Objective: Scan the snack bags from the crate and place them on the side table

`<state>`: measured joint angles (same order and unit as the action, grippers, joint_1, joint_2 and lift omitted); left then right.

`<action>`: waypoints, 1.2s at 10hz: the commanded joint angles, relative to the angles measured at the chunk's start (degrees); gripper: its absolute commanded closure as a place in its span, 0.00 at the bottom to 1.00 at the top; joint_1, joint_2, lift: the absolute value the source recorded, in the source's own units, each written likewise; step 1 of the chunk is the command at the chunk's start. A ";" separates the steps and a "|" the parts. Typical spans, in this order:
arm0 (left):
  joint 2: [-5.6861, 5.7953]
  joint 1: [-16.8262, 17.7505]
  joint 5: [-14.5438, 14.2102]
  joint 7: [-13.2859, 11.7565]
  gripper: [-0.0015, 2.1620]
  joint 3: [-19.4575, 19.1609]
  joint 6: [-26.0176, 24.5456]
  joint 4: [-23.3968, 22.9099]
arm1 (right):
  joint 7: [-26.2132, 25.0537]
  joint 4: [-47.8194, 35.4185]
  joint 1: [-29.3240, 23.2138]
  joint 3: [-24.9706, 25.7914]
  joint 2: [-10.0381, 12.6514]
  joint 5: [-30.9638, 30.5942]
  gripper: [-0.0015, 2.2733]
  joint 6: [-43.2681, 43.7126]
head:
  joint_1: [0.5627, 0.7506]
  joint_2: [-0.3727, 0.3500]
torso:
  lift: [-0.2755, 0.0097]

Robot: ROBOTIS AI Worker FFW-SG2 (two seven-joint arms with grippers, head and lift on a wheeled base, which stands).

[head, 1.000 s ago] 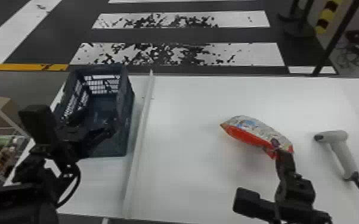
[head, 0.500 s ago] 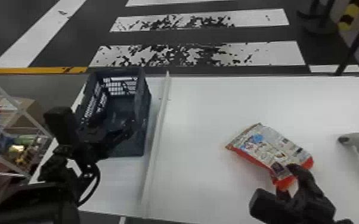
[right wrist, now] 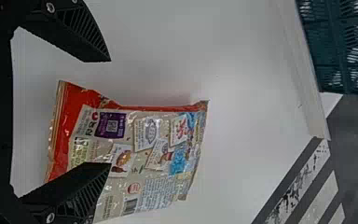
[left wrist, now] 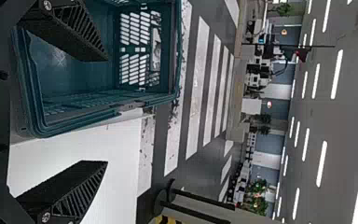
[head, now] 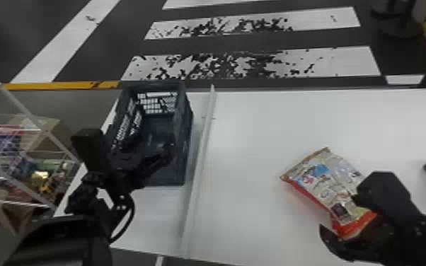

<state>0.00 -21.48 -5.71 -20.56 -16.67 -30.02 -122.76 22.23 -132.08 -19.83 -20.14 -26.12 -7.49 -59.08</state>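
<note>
While my right gripper point(head: 339, 214) sits at the snack bag point(head: 320, 178), jaws spread, my left gripper point(head: 128, 141) hangs by the crate point(head: 184, 122), jaws apart.

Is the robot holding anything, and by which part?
Nothing is held: the right gripper is open at the snack bag, and the left gripper is open too.

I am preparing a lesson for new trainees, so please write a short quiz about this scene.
1. Fill in: the white divider runs between the snack bag and the ____.
2. True or false: the fingers of the left claw are apart.
3. Which is nearest the right claw? A) handheld scanner; B) snack bag; C) white divider.

Key: 1. crate; 2. true; 3. B
</note>
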 commanded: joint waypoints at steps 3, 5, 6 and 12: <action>-0.15 -0.06 0.00 0.00 0.04 0.06 0.00 0.07 | 3.00 2.18 0.93 15.13 6.96 18.12 0.41 3.40 | 0.70 0.85 | 0.64; -0.15 -0.06 0.09 0.00 0.04 -0.03 0.00 0.33 | 3.08 3.94 1.02 17.32 8.54 18.30 0.96 3.22 | 0.70 0.82 | 0.64; -0.15 0.03 0.09 0.00 0.04 -0.03 0.00 0.42 | 4.23 5.34 1.02 17.67 8.63 18.30 0.99 3.40 | 0.70 0.80 | 0.64; -0.15 0.12 0.00 0.00 0.04 -0.12 0.17 1.47 | 6.34 17.12 1.19 14.95 8.81 13.55 0.99 7.97 | 0.70 0.77 | 0.64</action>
<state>0.00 -21.36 -5.70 -20.57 -16.77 -29.96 -121.40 28.53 -116.11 -18.57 -4.56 -17.31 6.42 -51.12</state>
